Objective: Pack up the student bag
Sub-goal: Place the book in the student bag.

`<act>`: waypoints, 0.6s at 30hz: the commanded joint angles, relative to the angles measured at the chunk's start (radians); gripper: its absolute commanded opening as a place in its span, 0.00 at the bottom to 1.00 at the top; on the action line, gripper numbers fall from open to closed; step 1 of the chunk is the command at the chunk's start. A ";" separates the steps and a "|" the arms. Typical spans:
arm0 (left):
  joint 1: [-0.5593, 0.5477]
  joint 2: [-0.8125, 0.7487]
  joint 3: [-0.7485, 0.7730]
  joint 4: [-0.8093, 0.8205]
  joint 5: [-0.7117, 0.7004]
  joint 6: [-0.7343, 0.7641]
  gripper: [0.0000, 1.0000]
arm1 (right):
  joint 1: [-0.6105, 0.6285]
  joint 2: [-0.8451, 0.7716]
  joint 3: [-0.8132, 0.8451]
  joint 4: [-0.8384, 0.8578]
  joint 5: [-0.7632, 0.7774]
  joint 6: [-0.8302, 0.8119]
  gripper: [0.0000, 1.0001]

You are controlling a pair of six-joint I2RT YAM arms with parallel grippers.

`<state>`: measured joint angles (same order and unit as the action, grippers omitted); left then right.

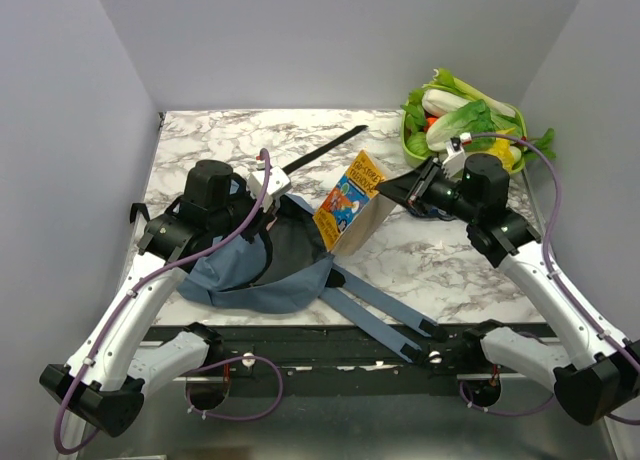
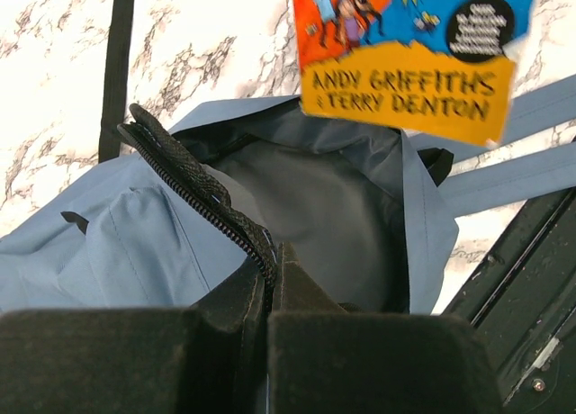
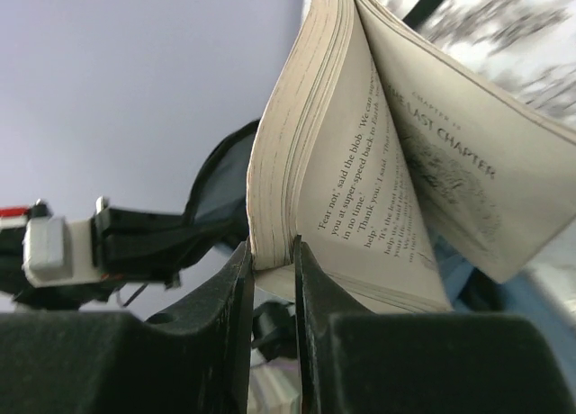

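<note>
The student bag (image 1: 250, 280) lies at the near left of the table, its mouth held open; it is dusty blue with a dark inside (image 2: 324, 198). My left gripper (image 2: 273, 256) is shut on the bag's black zipper edge (image 2: 184, 180) and holds it up. My right gripper (image 3: 273, 252) is shut on a thick block of pages of a paperback book (image 3: 360, 171). Its last pages and back cover hang loose. The book (image 1: 348, 202), with an orange and blue cover (image 2: 405, 54), hangs tilted just above the far right rim of the bag's opening.
A green basket (image 1: 408, 140) of leafy vegetables stands at the far right corner. A long black strap (image 1: 320, 155) lies across the marble tabletop behind the bag. Two blue shoulder straps (image 1: 385, 315) run toward the near edge. Grey walls enclose three sides.
</note>
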<state>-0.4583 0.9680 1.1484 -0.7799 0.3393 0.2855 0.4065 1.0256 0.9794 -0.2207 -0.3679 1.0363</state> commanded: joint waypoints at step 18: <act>-0.002 -0.008 0.116 0.001 0.020 0.001 0.00 | 0.258 0.391 -0.024 0.703 -0.154 0.378 0.00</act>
<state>-0.4583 0.9936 1.2041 -0.8135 0.3321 0.2913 0.6544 1.3136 0.9623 0.1944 -0.5163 1.3109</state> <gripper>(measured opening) 0.033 0.267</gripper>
